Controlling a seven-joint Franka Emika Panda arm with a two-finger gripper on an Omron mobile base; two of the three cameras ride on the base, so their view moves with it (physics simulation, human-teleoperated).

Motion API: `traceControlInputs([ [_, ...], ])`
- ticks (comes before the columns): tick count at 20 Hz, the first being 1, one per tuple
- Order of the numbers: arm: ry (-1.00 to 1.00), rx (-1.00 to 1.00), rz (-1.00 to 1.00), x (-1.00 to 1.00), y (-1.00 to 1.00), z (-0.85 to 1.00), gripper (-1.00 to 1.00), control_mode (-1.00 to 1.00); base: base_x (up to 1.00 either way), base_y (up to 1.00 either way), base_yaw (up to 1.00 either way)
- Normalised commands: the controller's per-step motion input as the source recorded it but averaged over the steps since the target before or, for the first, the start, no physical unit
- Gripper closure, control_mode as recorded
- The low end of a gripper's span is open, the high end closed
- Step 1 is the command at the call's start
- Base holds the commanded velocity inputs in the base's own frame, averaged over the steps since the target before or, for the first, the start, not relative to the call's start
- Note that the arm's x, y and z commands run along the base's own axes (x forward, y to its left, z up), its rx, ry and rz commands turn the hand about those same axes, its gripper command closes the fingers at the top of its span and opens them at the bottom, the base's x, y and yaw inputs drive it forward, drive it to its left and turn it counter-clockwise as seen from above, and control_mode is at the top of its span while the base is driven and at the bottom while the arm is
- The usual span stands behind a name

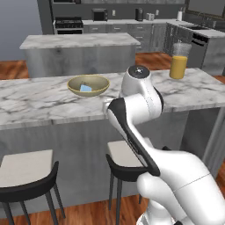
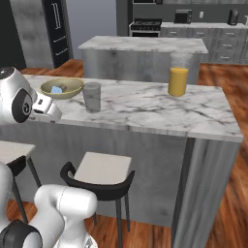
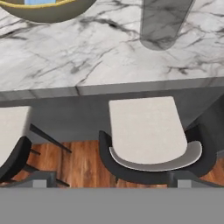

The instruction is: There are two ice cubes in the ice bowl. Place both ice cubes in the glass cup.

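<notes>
While ice cubes sit in ice bowl, glass cup beside, empty.

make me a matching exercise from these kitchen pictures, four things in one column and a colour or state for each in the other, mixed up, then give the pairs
Things:
1. ice bowl
2. glass cup
3. juice glass
4. stool

Colour or state:
A. holds orange liquid
B. clear greyish, nothing visible inside
C. pale seat, dark curved back, below the counter edge
D. tan-yellow, pale-blue ice inside

Pairs: 1-D, 2-B, 3-A, 4-C
</notes>
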Motion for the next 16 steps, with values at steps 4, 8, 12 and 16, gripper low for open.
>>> traceControlInputs([
  [4,0.00,0.04,0.00,0.12,0.00,0.15,-1.00,-1.00,0.00,0.00,0.00],
  [8,0.12,0.02,0.00,0.35,0.01,0.46,-1.00,-1.00,0.00,0.00,0.00],
  [12,0.10,0.01,0.00,0.45,0.00,0.41,-1.00,-1.00,0.00,0.00,0.00],
  [16,0.11,0.05,0.00,0.62,0.04,0.36,-1.00,-1.00,0.00,0.00,0.00],
])
